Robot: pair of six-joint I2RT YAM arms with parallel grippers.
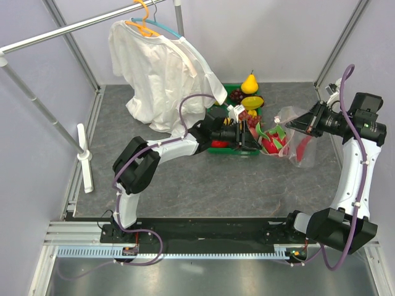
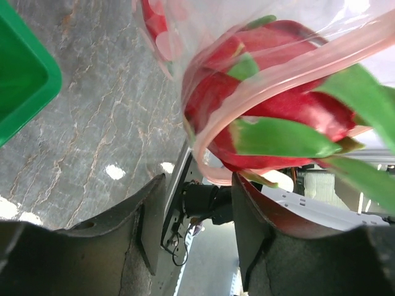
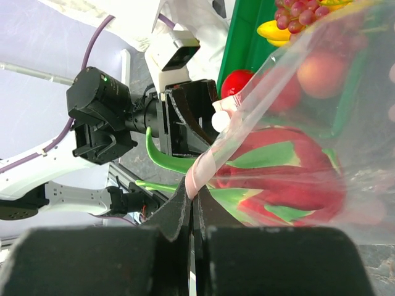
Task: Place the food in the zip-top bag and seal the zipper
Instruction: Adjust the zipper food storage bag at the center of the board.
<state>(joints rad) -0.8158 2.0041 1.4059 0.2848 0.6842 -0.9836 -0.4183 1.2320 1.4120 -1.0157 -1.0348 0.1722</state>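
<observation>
My right pincer (image 3: 192, 196) clamps the zipper (image 3: 199, 169). My left pincer (image 2: 197, 185), jaws apart and apparently empty, should nudge the dragon fruit (image 2: 295, 106) deeper.

Top view: bright, even light is coming from overhead, and focus is holding across the frame. The arms are casting only faint, soft shadows on the grey counter (image 1: 203, 185). The white shirt (image 1: 160, 74) at far left is running close to washed-out.

Left wrist view: the left claw (image 2: 197, 209) is sitting dark and blurred in the foreground. Small white glare spots are showing on the counter. The zip-top bag (image 2: 345, 24) is blowing out to white, and the dragon fruit (image 2: 290, 105) is smearing at its green tips.

Right wrist view: the right claw (image 3: 192, 216) is reading near-black and soft. The bag film is hazing the fruit behind it.
</observation>
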